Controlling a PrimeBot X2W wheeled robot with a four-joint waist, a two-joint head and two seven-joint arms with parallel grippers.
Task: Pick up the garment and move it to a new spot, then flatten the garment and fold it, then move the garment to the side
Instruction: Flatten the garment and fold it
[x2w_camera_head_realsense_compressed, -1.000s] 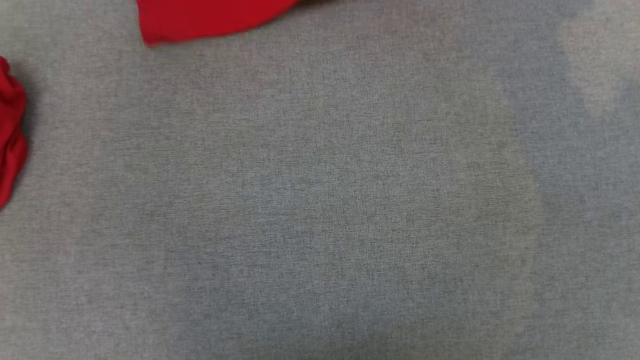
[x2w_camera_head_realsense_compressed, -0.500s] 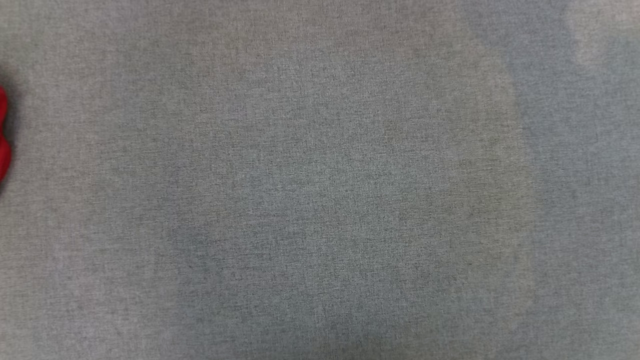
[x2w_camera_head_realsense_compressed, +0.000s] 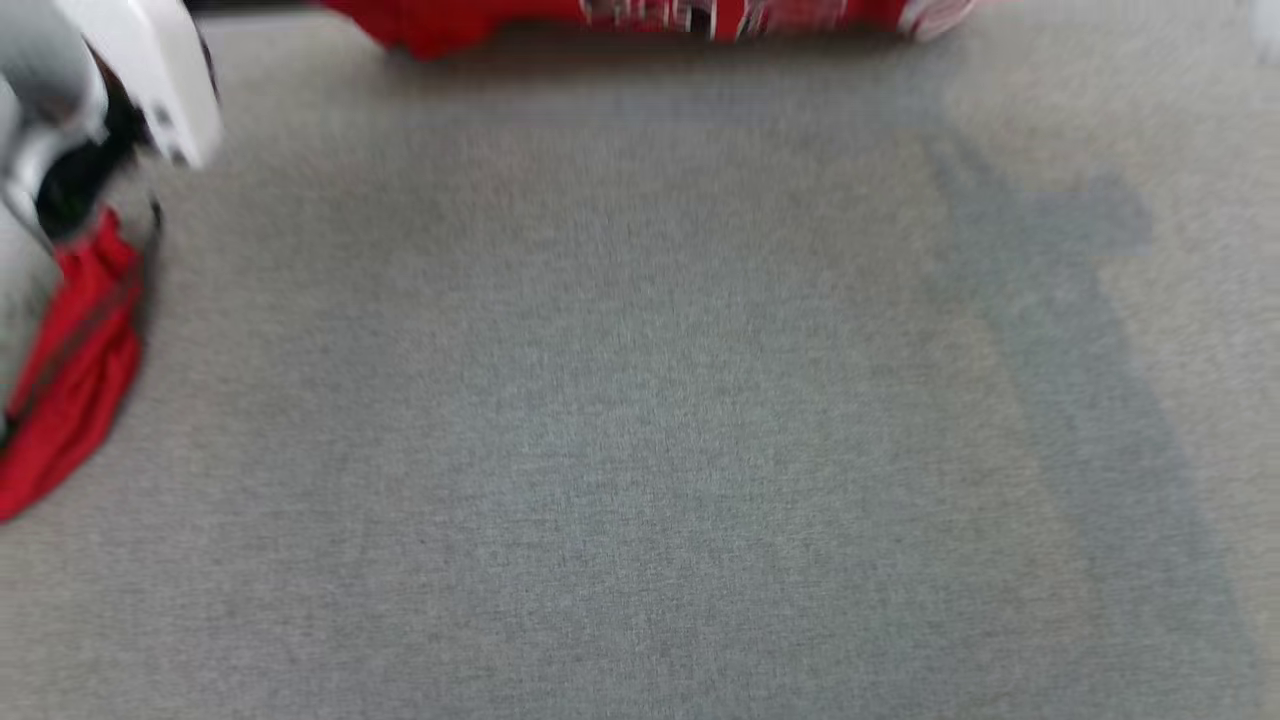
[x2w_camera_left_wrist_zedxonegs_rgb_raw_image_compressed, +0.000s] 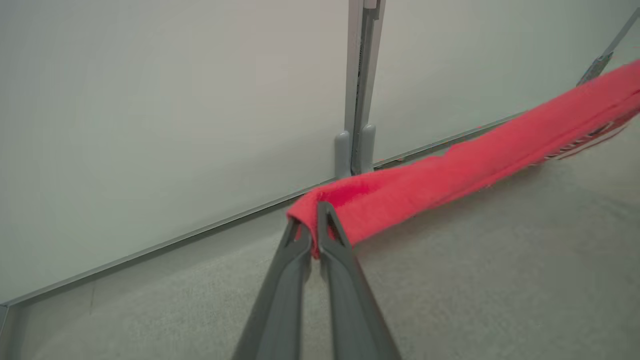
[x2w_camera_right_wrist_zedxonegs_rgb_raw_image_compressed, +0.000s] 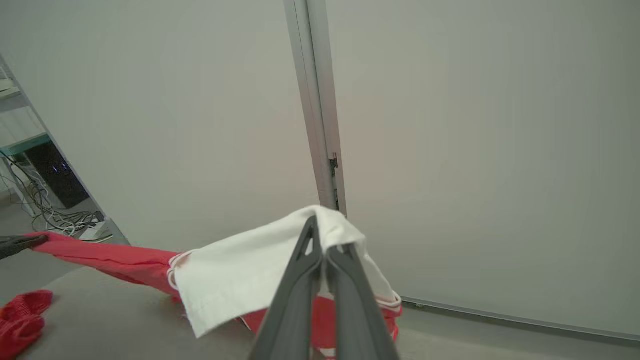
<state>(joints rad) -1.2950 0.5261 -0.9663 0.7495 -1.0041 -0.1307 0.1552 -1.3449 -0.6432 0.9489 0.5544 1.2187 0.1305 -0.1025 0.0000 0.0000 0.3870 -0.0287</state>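
The red garment (x2w_camera_left_wrist_zedxonegs_rgb_raw_image_compressed: 450, 172) is stretched left to right along the far edge of the grey bench (x2w_camera_head_realsense_compressed: 640, 420), close to the pale wall (x2w_camera_right_wrist_zedxonegs_rgb_raw_image_compressed: 450, 150). The left end effector (x2w_camera_left_wrist_zedxonegs_rgb_raw_image_compressed: 311, 227) is clamped on a red fold at its left end, and the right end effector (x2w_camera_right_wrist_zedxonegs_rgb_raw_image_compressed: 326, 245) is clamped on its white part (x2w_camera_right_wrist_zedxonegs_rgb_raw_image_compressed: 240, 270).

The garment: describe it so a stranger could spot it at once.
Look at the grey table, along its far edge by the pale wall. The garment stretches there between the left gripper and right gripper. It is bright red with one white end.
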